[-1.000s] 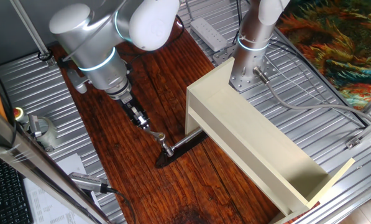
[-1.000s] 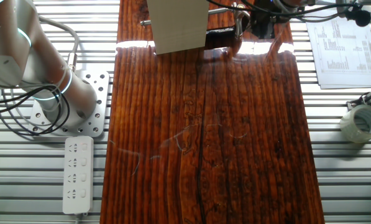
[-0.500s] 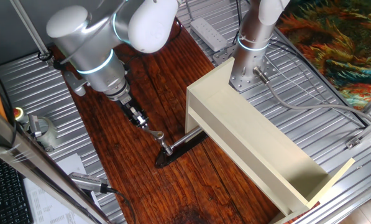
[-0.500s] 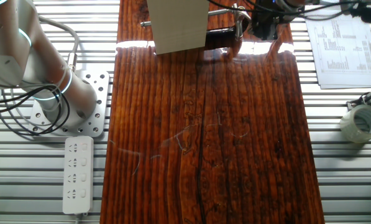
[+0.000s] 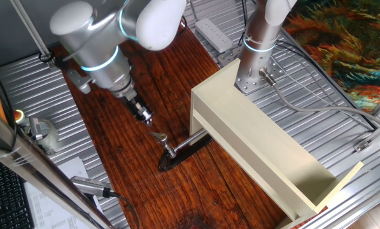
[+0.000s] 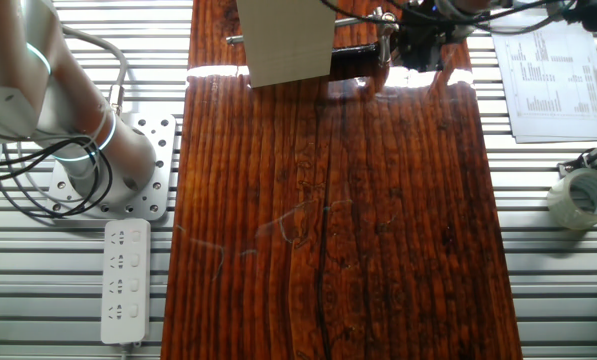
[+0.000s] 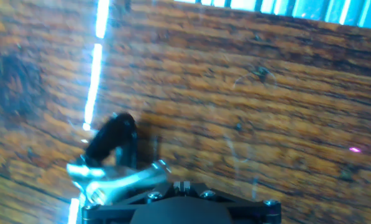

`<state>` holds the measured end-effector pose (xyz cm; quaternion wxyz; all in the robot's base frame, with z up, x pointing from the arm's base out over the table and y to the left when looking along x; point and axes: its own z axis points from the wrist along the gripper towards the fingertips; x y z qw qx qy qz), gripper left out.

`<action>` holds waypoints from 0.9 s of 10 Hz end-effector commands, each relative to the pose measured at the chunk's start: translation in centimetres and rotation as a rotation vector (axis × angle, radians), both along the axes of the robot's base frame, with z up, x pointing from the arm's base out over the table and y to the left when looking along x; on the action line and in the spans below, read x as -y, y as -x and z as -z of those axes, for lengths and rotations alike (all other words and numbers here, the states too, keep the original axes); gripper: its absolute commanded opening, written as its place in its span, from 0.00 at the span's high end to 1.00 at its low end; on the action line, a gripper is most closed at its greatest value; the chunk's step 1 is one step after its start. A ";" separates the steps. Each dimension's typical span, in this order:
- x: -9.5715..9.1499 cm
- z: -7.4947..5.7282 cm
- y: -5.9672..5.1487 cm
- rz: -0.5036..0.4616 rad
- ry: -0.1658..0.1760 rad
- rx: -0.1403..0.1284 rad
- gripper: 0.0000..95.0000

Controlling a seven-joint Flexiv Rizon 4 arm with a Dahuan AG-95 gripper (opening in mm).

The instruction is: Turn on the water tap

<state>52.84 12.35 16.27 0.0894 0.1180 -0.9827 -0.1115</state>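
The water tap [image 5: 167, 150] is a small chrome faucet on a dark oval base plate [image 5: 169, 165], standing on the wooden board. Its thin lever handle [image 5: 158, 136] points toward my gripper, and its slim spout [image 5: 193, 142] runs toward the beige box. My gripper [image 5: 146, 117] hangs just up and left of the lever, apart from it, with the fingers together and nothing held. In the hand view the water tap [image 7: 118, 182] shows blurred at the lower left, and my gripper [image 7: 182, 185] sits at the bottom edge. From the other fixed view the water tap [image 6: 383, 17] is partly hidden at the top edge.
A long beige open box [image 5: 260, 146] lies right of the tap, over the spout's end. A second arm's base [image 5: 256, 60] stands behind it. A silver cylindrical tool with a cable [image 5: 91, 186] lies at the front left. A power strip [image 6: 123, 280], tape roll [image 6: 583, 196] and papers [image 6: 553, 70] lie off the board.
My gripper has pulled slightly back, away from the tap's lever, where its tip rested earlier. The tap stays where it was.
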 end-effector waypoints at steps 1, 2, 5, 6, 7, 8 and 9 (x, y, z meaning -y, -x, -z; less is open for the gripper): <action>0.1 -0.6 0.0 0.098 0.014 -0.036 1.00; 0.4 -1.5 -0.2 0.168 0.021 -0.036 0.80; 0.2 -4.5 -2.2 0.330 0.022 -0.073 0.80; -0.1 -4.9 -2.5 0.360 0.023 -0.079 0.80; -0.6 -5.3 -2.9 0.406 0.026 -0.081 0.80; -0.7 -5.4 -3.1 0.439 0.016 -0.085 0.80; -0.8 -5.3 -3.2 0.461 -0.005 -0.084 0.80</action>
